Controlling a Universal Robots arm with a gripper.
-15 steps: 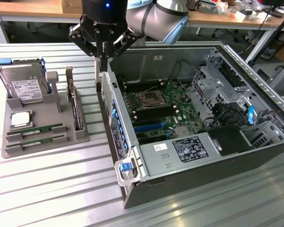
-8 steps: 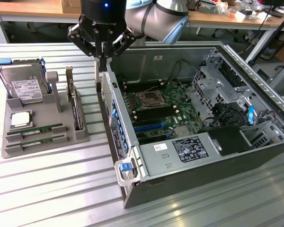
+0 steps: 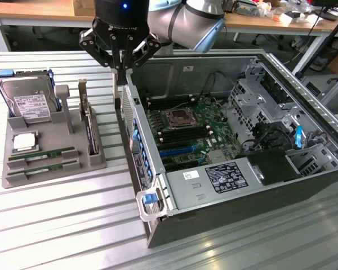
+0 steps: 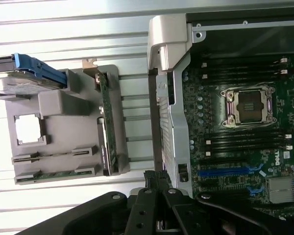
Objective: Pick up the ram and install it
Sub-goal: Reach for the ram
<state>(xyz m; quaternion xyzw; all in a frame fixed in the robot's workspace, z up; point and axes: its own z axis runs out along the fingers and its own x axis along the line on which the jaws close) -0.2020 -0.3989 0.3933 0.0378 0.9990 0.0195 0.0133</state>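
Ribbed metal tabletop [image 3: 73,225], cluttered benches behind. Hand [image 3: 120,82] hangs over the gap between the grey tray [image 3: 50,177] and the open PC case [image 3: 186,225], fingers pressed together with nothing gripped. Ram [image 3: 43,153] is well apart from the hand: two green sticks seated in the tray's front slots, just beside the CPU chip [image 3: 23,142] and near the hard drive [image 3: 28,104].

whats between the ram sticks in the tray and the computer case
The upright green card standing in the tray, then a bare strip of slatted table; both show in the exterior and wrist views.
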